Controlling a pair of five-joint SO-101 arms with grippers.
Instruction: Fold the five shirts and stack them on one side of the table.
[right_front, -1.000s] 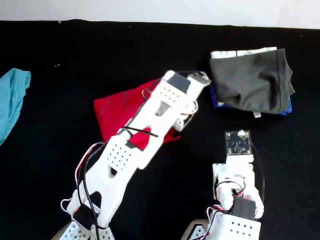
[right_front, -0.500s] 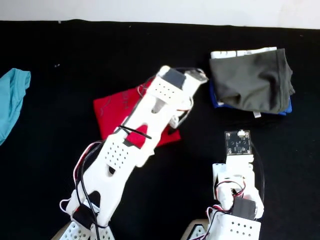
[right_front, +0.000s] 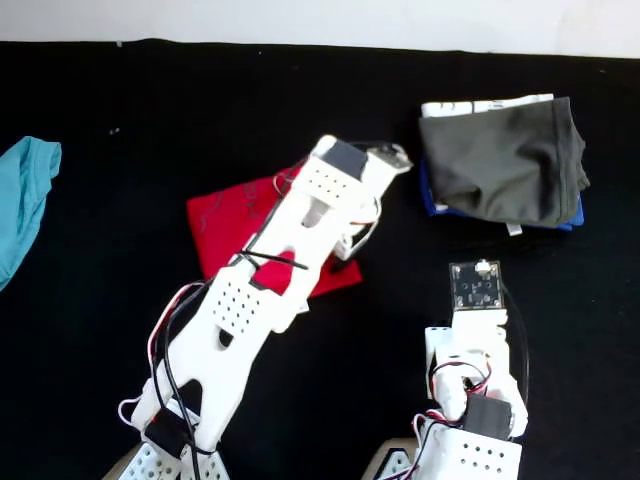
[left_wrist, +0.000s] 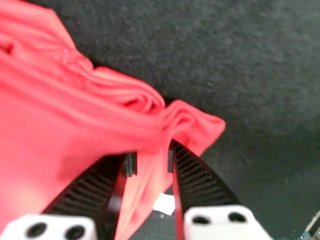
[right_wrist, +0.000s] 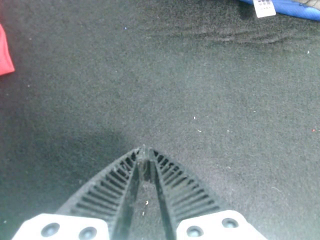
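The black table (right_front: 120, 100) holds a red shirt (right_front: 225, 225) at its middle. The left gripper (left_wrist: 150, 161) is part open at its right edge, with fabric between the jaws. The right gripper (right_wrist: 144, 156), jaws together, sits at the near right. A grey shirt (right_front: 500, 165) tops the far-right stack, and a teal shirt (right_front: 25, 195) lies at the left edge.

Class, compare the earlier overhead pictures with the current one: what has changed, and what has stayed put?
The left gripper, part open around a fold of the red shirt, shifted slightly leftward in the high view, nudging the shirt's near corner a little. The right gripper, folded stack and teal shirt stayed put.
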